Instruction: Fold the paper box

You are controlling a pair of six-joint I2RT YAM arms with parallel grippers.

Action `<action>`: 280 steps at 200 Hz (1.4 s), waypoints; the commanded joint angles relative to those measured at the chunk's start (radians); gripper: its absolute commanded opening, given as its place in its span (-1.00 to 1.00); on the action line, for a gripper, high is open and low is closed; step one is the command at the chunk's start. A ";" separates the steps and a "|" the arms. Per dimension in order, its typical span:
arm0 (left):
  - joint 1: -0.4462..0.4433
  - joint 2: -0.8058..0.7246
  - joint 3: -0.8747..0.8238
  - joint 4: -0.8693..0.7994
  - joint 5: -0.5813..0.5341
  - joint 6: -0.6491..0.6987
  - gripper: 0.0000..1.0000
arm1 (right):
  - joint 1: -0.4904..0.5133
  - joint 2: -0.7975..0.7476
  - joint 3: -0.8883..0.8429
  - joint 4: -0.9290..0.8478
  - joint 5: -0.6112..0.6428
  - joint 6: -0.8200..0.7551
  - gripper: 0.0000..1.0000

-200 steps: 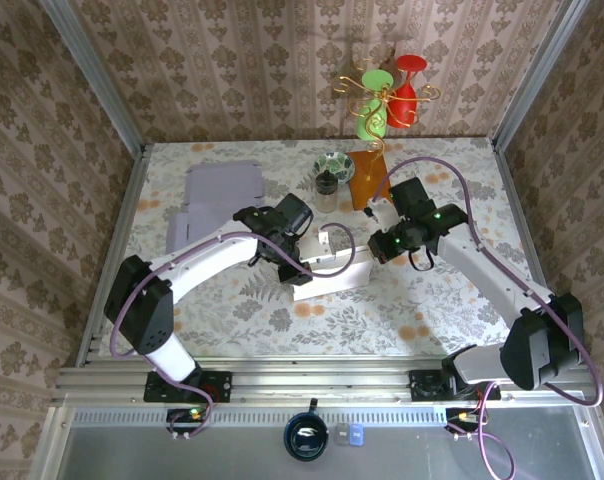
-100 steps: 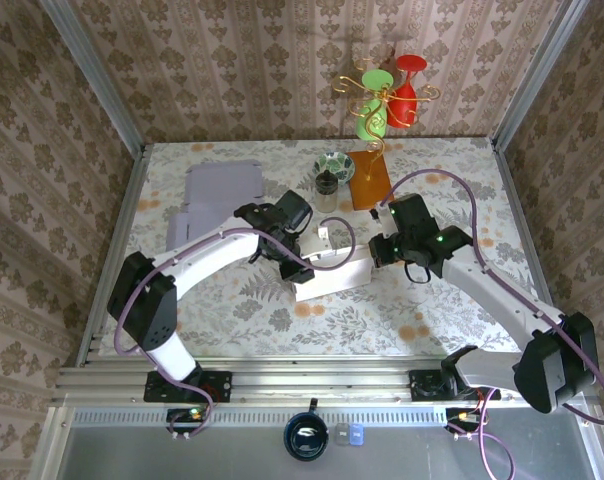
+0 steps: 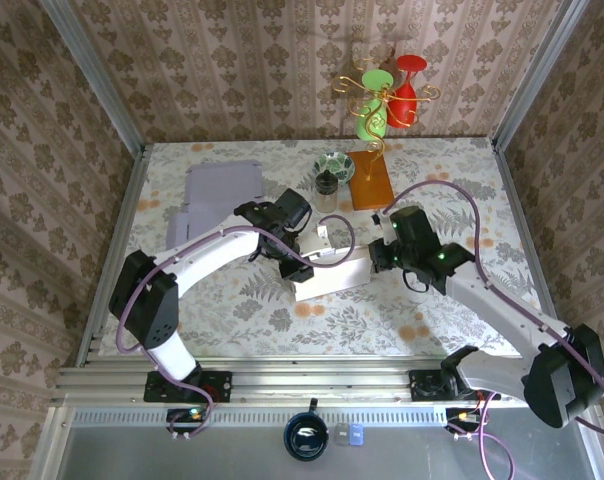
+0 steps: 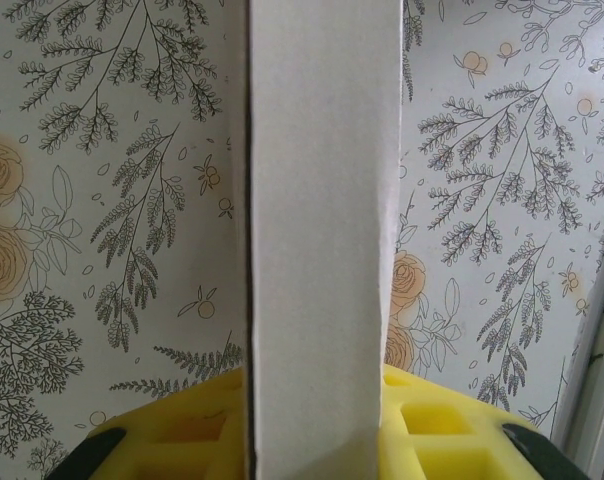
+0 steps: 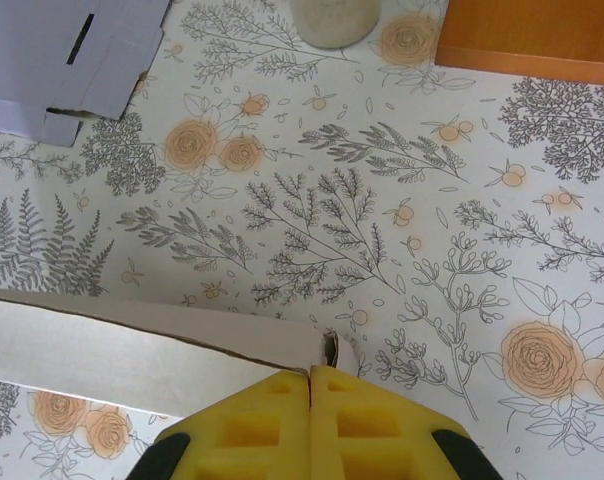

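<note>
Right now my left gripper [image 4: 317, 400] is clamped on the paper box [image 3: 332, 276]: in the left wrist view a white panel of it runs straight up the middle between my yellow pads [image 4: 187, 432], which press against it from either side. Seen from above, the box lies near the middle of the table [image 3: 222, 310], stretched from left to right with its right end a little farther back than its left. My left gripper sits at the left end and my right gripper [image 3: 375, 257] at the right end. In the right wrist view the right pads [image 5: 252, 430] are pressed flat together with no gap along the seam between them, and the box's end corner meets their tips. I cannot tell whether a layer of paper is caught between them. From that corner the box's long white wall runs away to the left across the floral cloth. Back and to my left, well apart from the box, flat lavender cardboard sheets [image 3: 222, 188] lie on the table. Behind the box stands a small glass jar [image 3: 325, 190], with a patterned bowl [image 3: 334, 165] just behind it and an orange board [image 3: 370, 182] just beside both on the right. At the back edge a gilt wire stand [image 3: 382, 100] carries a green glass and a red one. On the near ledge, below the arm bases, sits a dark cup [image 3: 304, 437].
</note>
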 commanded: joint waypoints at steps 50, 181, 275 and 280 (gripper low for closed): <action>0.038 -0.042 -0.002 0.076 -0.058 -0.113 -0.16 | 0.073 -0.082 -0.111 0.047 0.158 0.021 -1.00; 0.123 -0.295 -0.088 -0.012 0.023 -0.362 0.06 | 0.140 -0.031 -0.034 -0.005 0.248 0.136 -1.00; 0.118 -0.222 -0.026 -0.107 -0.083 -0.329 -0.18 | 0.141 -0.019 -0.021 -0.022 0.231 0.140 -1.00; 0.118 -0.216 -0.022 -0.105 -0.083 -0.330 -0.20 | 0.140 -0.020 -0.023 -0.023 0.232 0.140 -1.00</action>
